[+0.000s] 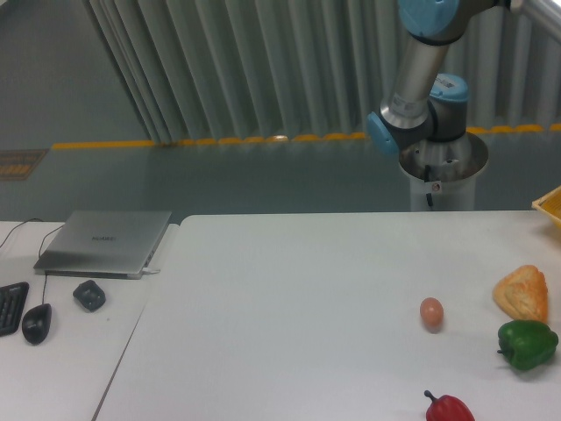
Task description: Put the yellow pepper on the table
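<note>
The large white table point(298, 298) fills the middle and right of the view. No yellow pepper shows in this frame. Only the arm's blue-and-grey joints point(425, 105) and its base point(443, 175) show, behind the table's far edge at the upper right. The arm runs out of the top of the frame, so the gripper is out of view.
On the table's right side lie a brown egg point(431, 313), a bread piece point(521, 293), a green pepper point(527, 344) and a red pepper point(448, 409). A yellow container corner point(550, 208) shows at the right edge. The left desk holds a grey laptop point(105, 243), mouse point(36, 323) and keyboard point(10, 307).
</note>
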